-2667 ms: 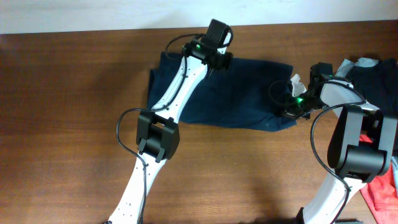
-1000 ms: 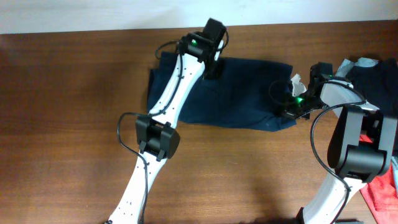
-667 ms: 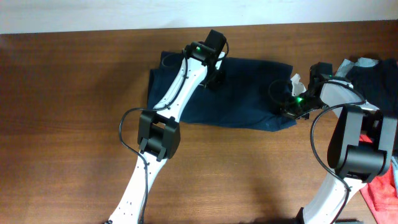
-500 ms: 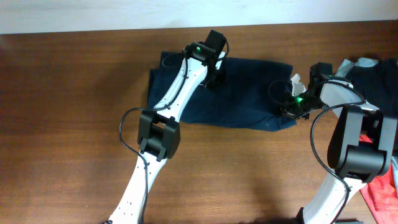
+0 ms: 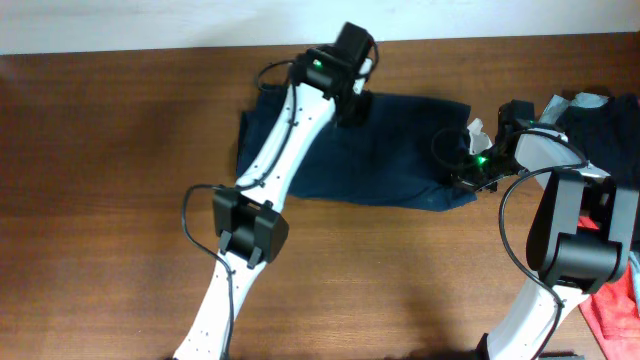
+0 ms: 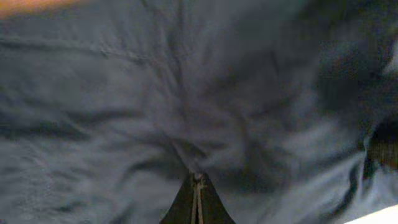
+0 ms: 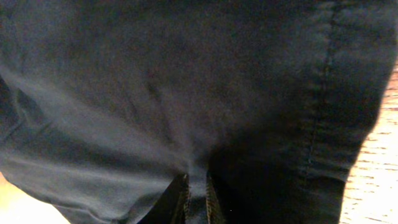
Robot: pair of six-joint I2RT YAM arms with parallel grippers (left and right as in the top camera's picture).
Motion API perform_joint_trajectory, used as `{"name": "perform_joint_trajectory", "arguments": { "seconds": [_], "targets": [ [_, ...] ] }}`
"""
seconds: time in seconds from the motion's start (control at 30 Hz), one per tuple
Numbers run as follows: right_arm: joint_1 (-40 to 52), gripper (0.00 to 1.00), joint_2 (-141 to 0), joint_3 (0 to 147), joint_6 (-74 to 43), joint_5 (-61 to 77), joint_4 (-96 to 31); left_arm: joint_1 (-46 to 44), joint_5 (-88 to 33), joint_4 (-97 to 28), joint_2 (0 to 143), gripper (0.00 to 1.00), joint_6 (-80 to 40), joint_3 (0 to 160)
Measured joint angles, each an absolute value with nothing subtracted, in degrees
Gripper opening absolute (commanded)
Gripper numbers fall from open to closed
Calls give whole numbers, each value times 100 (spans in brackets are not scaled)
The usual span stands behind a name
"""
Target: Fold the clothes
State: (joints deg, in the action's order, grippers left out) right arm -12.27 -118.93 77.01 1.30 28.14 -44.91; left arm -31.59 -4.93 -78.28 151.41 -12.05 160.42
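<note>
1 pair of dark navy shorts [image 5: 400, 150] lies spread flat on the brown wooden table [image 5: 100, 200], in the upper middle of the overhead frame. It forms a wide, roughly rectangular patch. Its long side runs left to right, its left end is rounded and its lower right corner comes to a point. The cloth is plain with no print and lies mostly smooth from above.

The left gripper [image 5: 350, 108] stands over the upper edge of the shorts, a little left of their middle, and the white left arm crosses the cloth's left half. In the left wrist view its 2 fingers [image 6: 189, 205] are pressed tight together at the bottom centre. Soft creases in the blurred navy fabric run in toward the tips, but it is shut on nothing, above the shorts. A thin strip of orange-brown wood shows at the upper left of that view.

The right gripper [image 5: 462, 172] sits at the right end of the shorts, near the lower right corner. In the right wrist view a narrow strip of navy cloth passes up between its 2 fingers [image 7: 180, 202] at the bottom centre, but it is part open around the cloth, not gripping it. A stitched seam [image 7: 318, 112] runs down the right of that frame, with wood grain showing at the lower right.

At the right edge of the overhead frame lies a heap of other garments [image 5: 600, 125], dark navy with a pale piece on top. A red garment [image 5: 610, 315] shows in the lower right corner.
</note>
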Motion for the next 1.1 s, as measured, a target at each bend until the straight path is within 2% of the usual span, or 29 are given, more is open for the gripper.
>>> {"name": "perform_joint_trajectory", "arguments": {
  "seconds": [0.4,1.1],
  "targets": [
    [-1227,18,-11893,7701,130,2816,-4491,-3621,-316,-8167,16027,0,-1208,16005],
    [-1227,18,-11893,7701,130,2832,-4491,-3542,224,-8713,15703,1,-1437,16918]
  ]
}}
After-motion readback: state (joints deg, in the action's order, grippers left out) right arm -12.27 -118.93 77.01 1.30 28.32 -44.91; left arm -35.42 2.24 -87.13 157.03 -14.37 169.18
